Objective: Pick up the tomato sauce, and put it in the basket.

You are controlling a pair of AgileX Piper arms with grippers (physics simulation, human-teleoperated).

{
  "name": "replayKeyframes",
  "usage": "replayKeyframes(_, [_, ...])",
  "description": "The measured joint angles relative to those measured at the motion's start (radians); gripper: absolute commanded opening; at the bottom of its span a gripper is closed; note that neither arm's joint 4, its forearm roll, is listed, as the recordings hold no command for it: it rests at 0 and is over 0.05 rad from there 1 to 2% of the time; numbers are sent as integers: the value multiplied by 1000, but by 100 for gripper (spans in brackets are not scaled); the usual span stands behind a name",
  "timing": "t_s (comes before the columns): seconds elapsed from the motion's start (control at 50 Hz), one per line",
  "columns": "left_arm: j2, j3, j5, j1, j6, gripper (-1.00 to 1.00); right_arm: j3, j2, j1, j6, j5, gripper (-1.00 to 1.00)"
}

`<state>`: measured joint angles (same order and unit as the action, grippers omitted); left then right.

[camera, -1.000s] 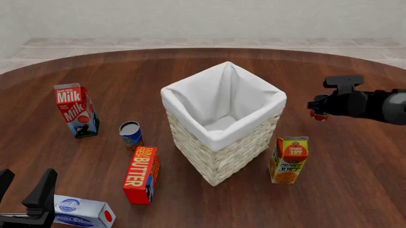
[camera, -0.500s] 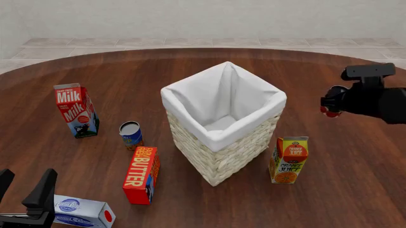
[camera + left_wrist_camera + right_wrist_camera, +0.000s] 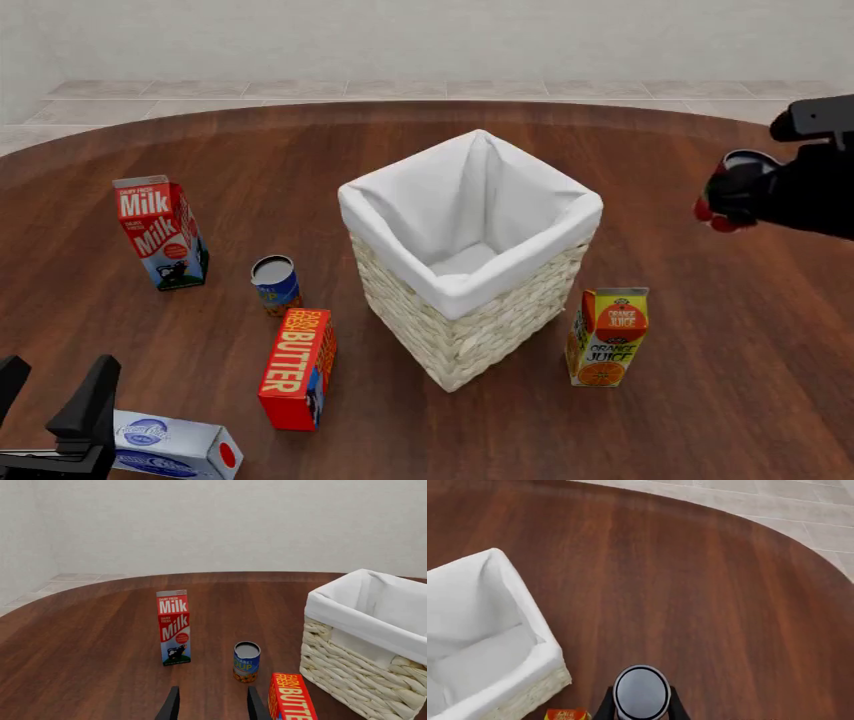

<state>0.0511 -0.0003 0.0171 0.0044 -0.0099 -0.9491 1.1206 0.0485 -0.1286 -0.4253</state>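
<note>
At the right edge of the front view, the right tool (image 3: 737, 192) is clamped on the tomato sauce (image 3: 733, 185), carried above the counter (image 3: 400, 150) to the right of the basket (image 3: 470, 330). In the right wrist view the can's silver top (image 3: 640, 691) sits between the two fingers. A rigid, smooth metal can like this probably has some heft and could slip, so a grip across the mid-wall looks soundest. The left tool (image 3: 212, 705), low in its own view, stands parted and empty.
</note>
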Motion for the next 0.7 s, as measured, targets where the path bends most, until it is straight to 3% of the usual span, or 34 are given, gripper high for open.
replayKeyframes(0.36, [10, 0, 10, -1, 0, 100, -38, -170, -53, -15, -158, -100])
replayKeyframes(0.7, [12, 0, 12, -1, 0, 100, -110, -238, -129, -28, -265, -100])
